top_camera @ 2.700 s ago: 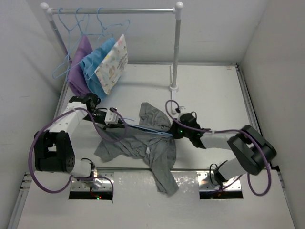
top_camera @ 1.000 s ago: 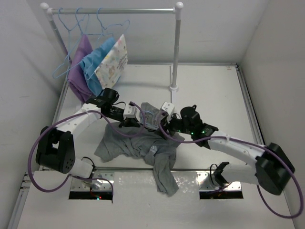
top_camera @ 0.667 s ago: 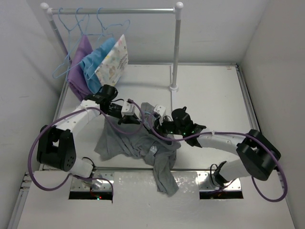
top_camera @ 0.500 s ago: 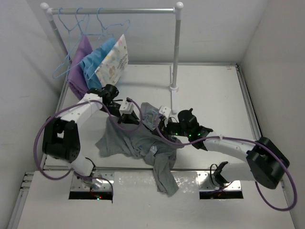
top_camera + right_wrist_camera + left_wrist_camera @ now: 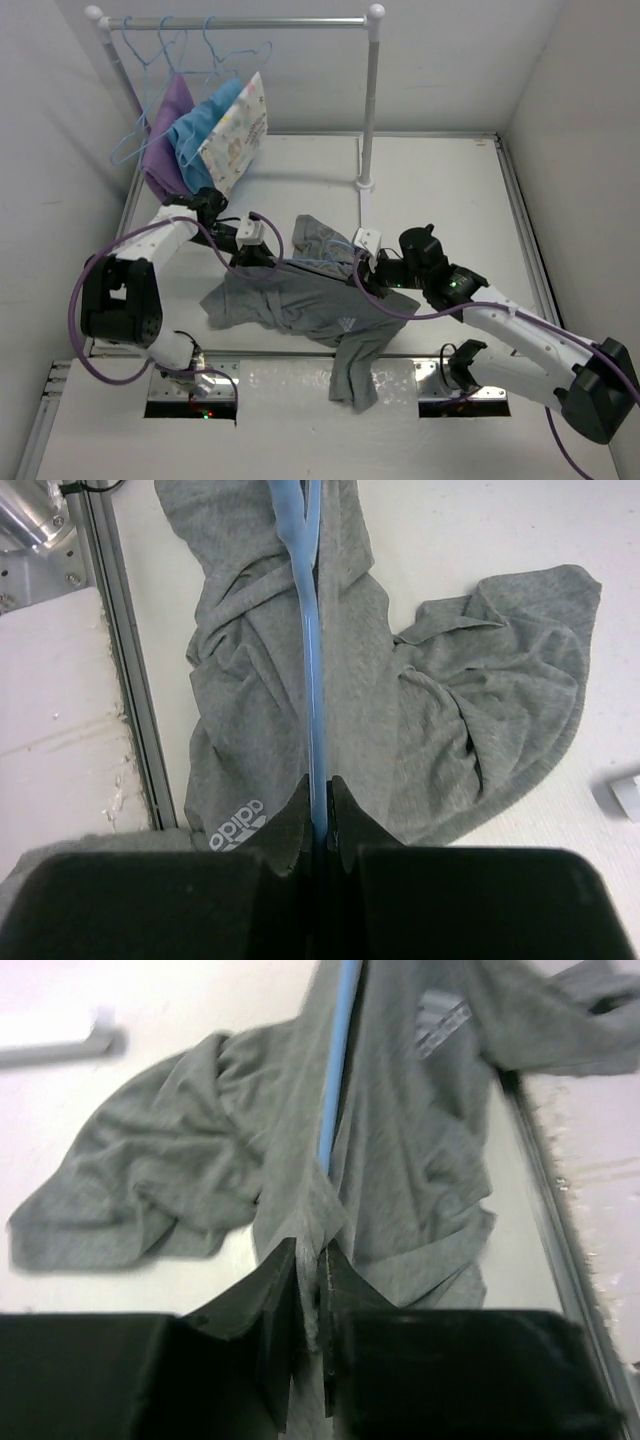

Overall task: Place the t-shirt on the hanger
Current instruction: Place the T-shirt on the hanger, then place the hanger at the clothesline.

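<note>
The grey t-shirt (image 5: 300, 298) lies spread and rumpled on the table between my two arms, its white logo (image 5: 347, 322) facing up. The light-blue wire hanger (image 5: 308, 630) runs through the shirt; in the left wrist view the hanger (image 5: 335, 1090) shows as a blue line coming out of the cloth. My left gripper (image 5: 268, 260) is shut on a fold of the t-shirt (image 5: 200, 1160), with the grey cloth pinched in the left gripper (image 5: 310, 1252). My right gripper (image 5: 362, 272) is shut on the hanger wire, which passes straight between the tips of the right gripper (image 5: 320, 783) above the t-shirt (image 5: 450, 710).
A clothes rack (image 5: 370, 100) stands at the back, its post foot (image 5: 365, 184) just beyond the shirt. Purple cloth (image 5: 165, 150), blue cloth (image 5: 200, 135), a patterned cloth (image 5: 238, 135) and spare blue hangers (image 5: 150, 50) hang at its left end. A metal rail (image 5: 125, 680) edges the table front.
My right gripper has shut on the hanger wire and pulled back to the right. The left arm drew left with its fold, and the shirt is stretched flatter between them.
</note>
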Action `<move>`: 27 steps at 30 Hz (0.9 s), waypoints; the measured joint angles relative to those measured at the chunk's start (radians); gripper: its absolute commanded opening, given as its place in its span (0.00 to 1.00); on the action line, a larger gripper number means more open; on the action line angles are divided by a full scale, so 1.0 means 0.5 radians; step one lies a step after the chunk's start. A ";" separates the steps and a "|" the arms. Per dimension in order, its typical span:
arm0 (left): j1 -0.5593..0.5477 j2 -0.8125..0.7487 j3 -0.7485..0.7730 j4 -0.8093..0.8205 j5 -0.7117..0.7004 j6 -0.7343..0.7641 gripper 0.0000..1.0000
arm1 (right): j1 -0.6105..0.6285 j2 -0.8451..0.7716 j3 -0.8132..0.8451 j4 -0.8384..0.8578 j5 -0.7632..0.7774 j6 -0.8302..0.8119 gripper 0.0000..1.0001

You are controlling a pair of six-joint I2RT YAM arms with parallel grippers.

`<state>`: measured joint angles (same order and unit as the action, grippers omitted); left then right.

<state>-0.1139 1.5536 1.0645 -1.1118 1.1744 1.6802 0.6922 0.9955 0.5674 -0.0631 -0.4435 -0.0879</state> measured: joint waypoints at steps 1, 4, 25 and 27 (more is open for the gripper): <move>0.005 -0.051 -0.037 0.080 -0.024 -0.084 0.16 | -0.005 -0.021 0.013 -0.040 -0.001 -0.016 0.00; 0.031 -0.166 -0.127 0.327 -0.136 -0.336 0.37 | -0.016 -0.040 0.047 -0.137 -0.002 -0.037 0.00; -0.996 -0.413 -0.050 1.431 -0.632 -1.760 0.14 | -0.031 0.069 0.246 -0.316 -0.059 -0.042 0.00; -1.046 -0.364 -0.048 1.455 -0.636 -1.807 0.06 | -0.032 0.069 0.246 -0.373 -0.056 -0.043 0.00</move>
<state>-0.6369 1.3716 1.0405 -0.3843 0.8562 0.7765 0.6762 1.0302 0.6907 -0.2497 -0.4713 -0.1093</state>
